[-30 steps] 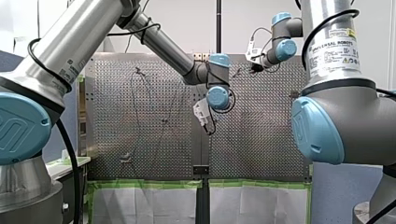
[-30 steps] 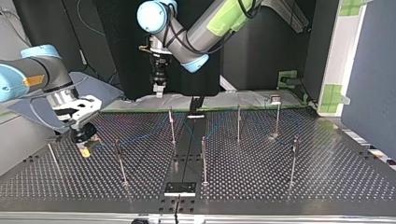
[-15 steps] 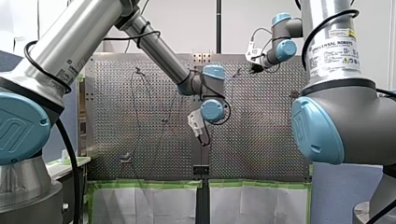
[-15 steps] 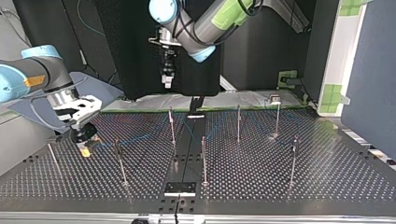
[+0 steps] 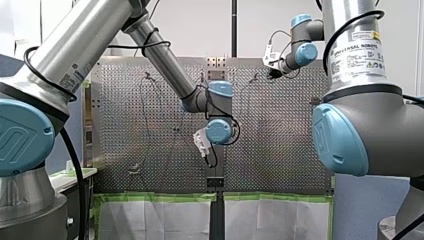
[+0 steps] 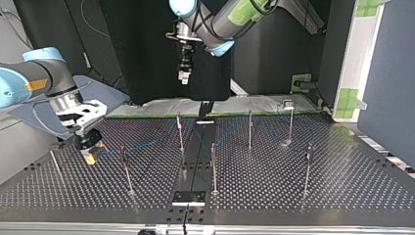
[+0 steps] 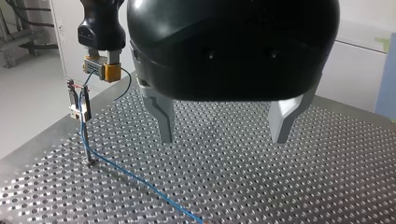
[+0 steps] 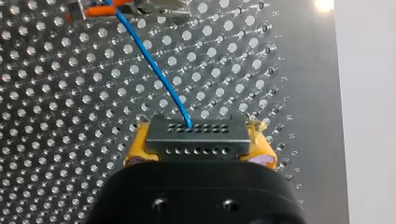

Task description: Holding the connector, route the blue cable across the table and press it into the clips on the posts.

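In my right hand point(image 8: 198, 145), connector point(image 8: 196, 135) crosswise, blue cable point(image 8: 154, 67) straight ahead; my left hand point(image 7: 223, 135) wide.

A white label point(image 5: 357, 51) wraps the silver tube of the right arm point(image 5: 360, 115) in the front view. It reads UNIVERSAL ROBOTS in dark capitals, and the smaller print beneath is too fine to read. Yellow warning triangles point(image 5: 374, 36) sit at the label's edge. The left arm point(image 5: 90, 35) carries a pale sticker point(image 5: 70, 77) whose print cannot be made out. In the right wrist view, a row of single letters point(image 8: 288, 116) runs along the edge of the perforated table point(image 8: 313, 140), with K, L, M and N legible.
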`<action>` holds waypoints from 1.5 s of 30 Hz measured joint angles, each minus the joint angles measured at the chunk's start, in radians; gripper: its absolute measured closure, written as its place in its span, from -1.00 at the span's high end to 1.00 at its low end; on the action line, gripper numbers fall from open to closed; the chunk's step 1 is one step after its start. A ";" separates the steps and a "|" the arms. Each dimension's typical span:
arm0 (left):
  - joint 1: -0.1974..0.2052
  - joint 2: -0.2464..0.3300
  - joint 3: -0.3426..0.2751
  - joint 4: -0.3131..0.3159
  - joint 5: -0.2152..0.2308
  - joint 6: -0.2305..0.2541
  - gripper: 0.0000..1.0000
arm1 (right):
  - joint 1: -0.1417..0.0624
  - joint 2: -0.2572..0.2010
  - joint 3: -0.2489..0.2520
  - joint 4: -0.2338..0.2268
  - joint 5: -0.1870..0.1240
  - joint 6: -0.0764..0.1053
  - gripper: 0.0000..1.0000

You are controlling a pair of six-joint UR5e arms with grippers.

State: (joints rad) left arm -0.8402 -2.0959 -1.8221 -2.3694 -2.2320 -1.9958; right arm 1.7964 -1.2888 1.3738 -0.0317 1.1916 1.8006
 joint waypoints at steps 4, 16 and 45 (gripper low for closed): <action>0.008 -0.001 -0.034 0.034 0.003 -0.001 1.00 | 0.000 0.000 0.000 0.001 -0.001 -0.001 -1.00; 0.101 -0.002 -0.136 0.136 0.013 0.060 1.00 | 0.000 0.001 0.002 0.001 0.001 -0.001 -1.00; 0.226 -0.010 -0.368 0.368 0.016 0.086 1.00 | 0.001 0.001 0.005 0.000 0.003 -0.004 -1.00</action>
State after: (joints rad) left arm -0.6138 -2.1061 -2.1901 -2.0011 -2.2158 -1.9099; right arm 1.7969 -1.2880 1.3784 -0.0321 1.1947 1.7967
